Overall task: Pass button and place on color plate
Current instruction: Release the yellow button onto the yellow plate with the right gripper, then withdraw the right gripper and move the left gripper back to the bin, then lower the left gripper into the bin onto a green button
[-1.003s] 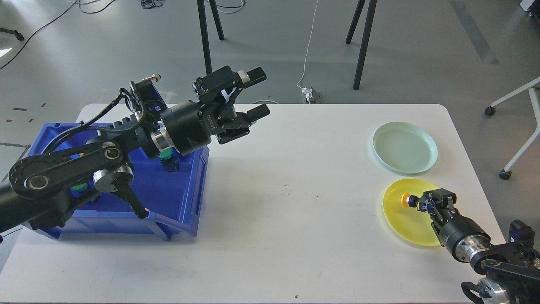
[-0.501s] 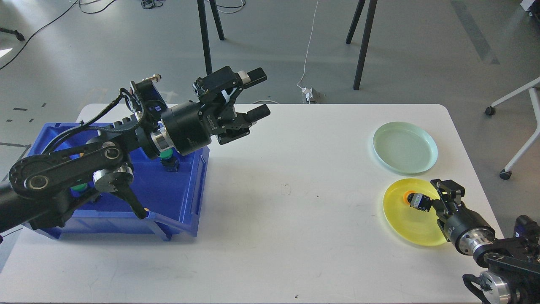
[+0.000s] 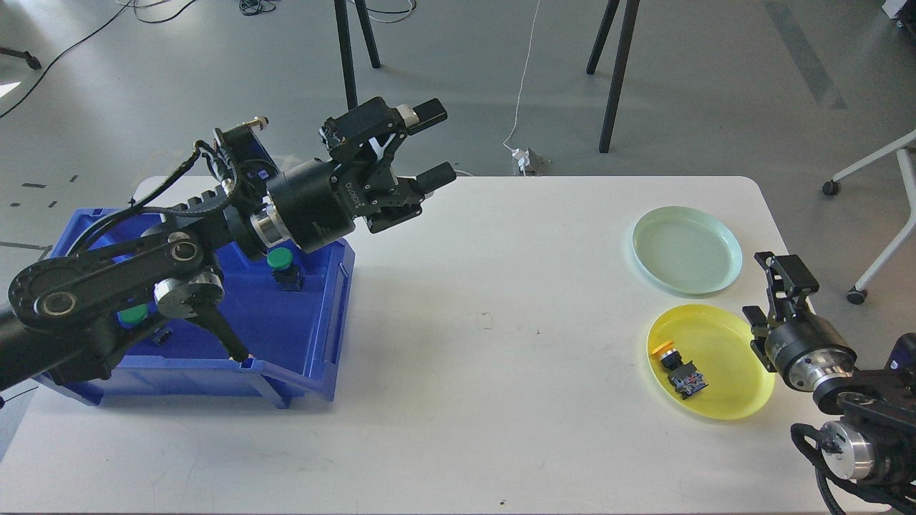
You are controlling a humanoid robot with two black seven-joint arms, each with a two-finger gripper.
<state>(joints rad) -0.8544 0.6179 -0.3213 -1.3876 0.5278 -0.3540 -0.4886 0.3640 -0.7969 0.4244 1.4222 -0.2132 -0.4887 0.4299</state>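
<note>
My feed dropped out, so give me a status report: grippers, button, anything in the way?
Left gripper open, empty, right of blue bin. Right gripper open, beside yellow plate. Yellow button lying on that plate. Nothing obstructing.

Orange-capped button (image 3: 678,368) lies in yellow plate (image 3: 744,400).

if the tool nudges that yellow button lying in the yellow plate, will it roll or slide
The yellow button lies on its side, and its boxy dark body would probably stop rolling. It looks rigid and small, so likely light. The yellow plate looks smooth, so it may slide, with the raised rim likely catching it.
</note>
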